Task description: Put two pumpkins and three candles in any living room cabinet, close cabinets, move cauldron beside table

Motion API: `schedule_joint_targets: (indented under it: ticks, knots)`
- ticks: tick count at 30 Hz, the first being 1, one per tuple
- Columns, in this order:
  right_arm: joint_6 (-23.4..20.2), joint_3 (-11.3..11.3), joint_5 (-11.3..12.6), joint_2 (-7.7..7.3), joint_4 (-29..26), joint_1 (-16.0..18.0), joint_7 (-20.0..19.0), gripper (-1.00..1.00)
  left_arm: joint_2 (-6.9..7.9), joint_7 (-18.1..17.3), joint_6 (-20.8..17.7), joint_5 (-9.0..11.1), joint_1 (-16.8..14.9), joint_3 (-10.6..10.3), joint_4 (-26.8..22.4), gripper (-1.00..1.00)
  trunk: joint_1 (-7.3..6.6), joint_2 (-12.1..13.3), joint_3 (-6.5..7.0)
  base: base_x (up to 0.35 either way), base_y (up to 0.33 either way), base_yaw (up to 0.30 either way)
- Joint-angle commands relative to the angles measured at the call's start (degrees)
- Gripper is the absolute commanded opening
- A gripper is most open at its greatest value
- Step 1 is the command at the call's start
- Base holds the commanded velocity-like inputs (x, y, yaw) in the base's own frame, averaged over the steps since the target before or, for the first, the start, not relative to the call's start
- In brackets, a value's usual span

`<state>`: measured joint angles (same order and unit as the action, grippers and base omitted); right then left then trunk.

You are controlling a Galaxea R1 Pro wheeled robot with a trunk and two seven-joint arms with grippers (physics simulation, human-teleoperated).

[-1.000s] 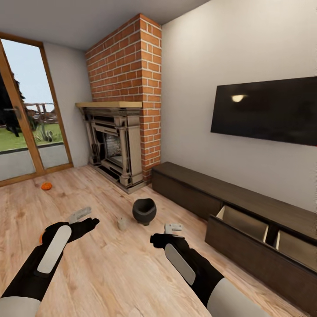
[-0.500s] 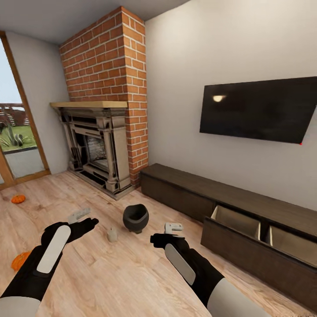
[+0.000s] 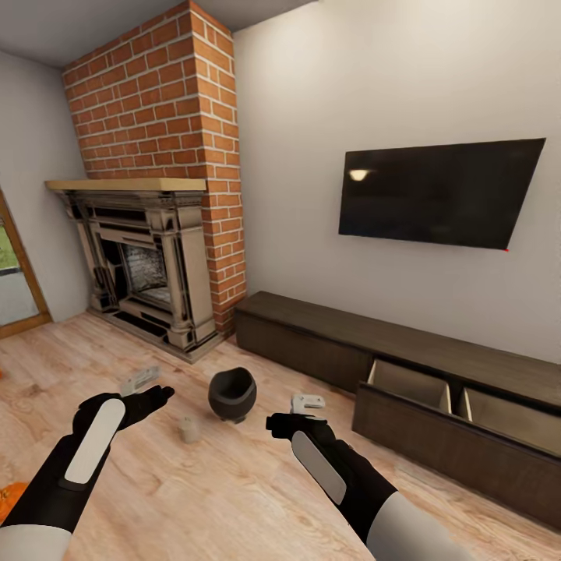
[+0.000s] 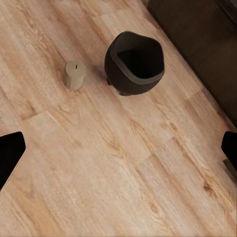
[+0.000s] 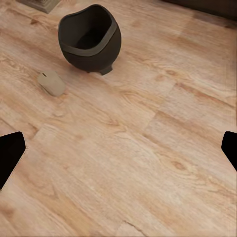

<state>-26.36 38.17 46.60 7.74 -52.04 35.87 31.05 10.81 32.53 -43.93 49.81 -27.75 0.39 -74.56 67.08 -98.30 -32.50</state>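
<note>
The black cauldron (image 3: 232,395) stands on the wood floor in front of the fireplace, tilted a little. A tan candle (image 3: 188,429) stands upright just left of it. One orange pumpkin (image 3: 8,499) is cut off at the lower left edge. The dark-brown cabinet (image 3: 312,343) runs along the right wall, with two drawers (image 3: 413,386) pulled open on pale interiors. My left gripper (image 3: 152,387) and right gripper (image 3: 292,413) hover open and empty above the floor, short of the cauldron. Both wrist views look down on the cauldron (image 4: 134,61) (image 5: 90,39) and the candle (image 4: 75,75) (image 5: 51,83).
An ornate grey-beige fireplace (image 3: 148,273) sits under a brick chimney (image 3: 171,117) at the back left. A black TV (image 3: 436,191) hangs above the cabinet. A glass door frame (image 3: 15,273) shows at the left edge. Bare floor stretches between me and the cabinet.
The view has swung to the right, so the glass door and the far pumpkin have slid almost out at the left. The arms hold the same pose and both grippers stay open.
</note>
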Motion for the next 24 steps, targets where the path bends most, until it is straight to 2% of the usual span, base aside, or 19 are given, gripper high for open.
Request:
schedule_joint_targets:
  ticks: [1, 12, 14, 17, 19, 24]
  knots:
    - [-0.09, 0.15, 0.43, -0.01, -0.07, 0.07, 0.50, 1.00, 0.06, 0.51, -0.10, 0.58, -0.03, 0.03, -0.06, 1.00, 0.00, -0.04, -0.07, 0.002, 0.332, -0.032]
    - [-0.10, 0.18, 0.43, 0.04, -0.35, 0.07, 0.53, 1.00, 0.05, 0.52, -0.10, 0.56, -0.03, 0.05, -0.06, 1.00, 0.00, -0.04, -0.07, 0.000, 0.332, -0.006]
    - [-0.10, 0.18, 0.43, 0.02, -1.52, 0.07, 0.65, 1.00, 0.03, 0.52, -0.10, 0.56, -0.03, 0.05, -0.06, 1.00, 0.00, -0.04, -0.07, 0.000, 0.332, 0.000]
    - [-0.22, 0.34, 0.30, -0.12, -6.92, 0.07, 1.01, 1.00, 0.07, 0.52, -0.11, 0.52, -0.03, 0.05, -0.06, 1.00, 0.00, -0.04, -0.07, 0.005, 0.332, 0.000]
    - [-0.27, 0.29, 0.27, -0.30, -8.64, 0.07, 1.21, 1.00, 0.07, 0.52, -0.07, 0.52, -0.03, 0.03, -0.06, 1.00, 0.00, -0.04, -0.07, 0.089, 0.307, 0.000]
    - [-0.54, 0.22, 0.27, -0.43, -9.44, 0.07, 1.11, 1.00, 0.01, 0.52, -0.02, 0.26, -0.03, -0.03, -0.06, 1.00, 0.00, -0.04, -0.07, 0.263, 0.159, 0.000]
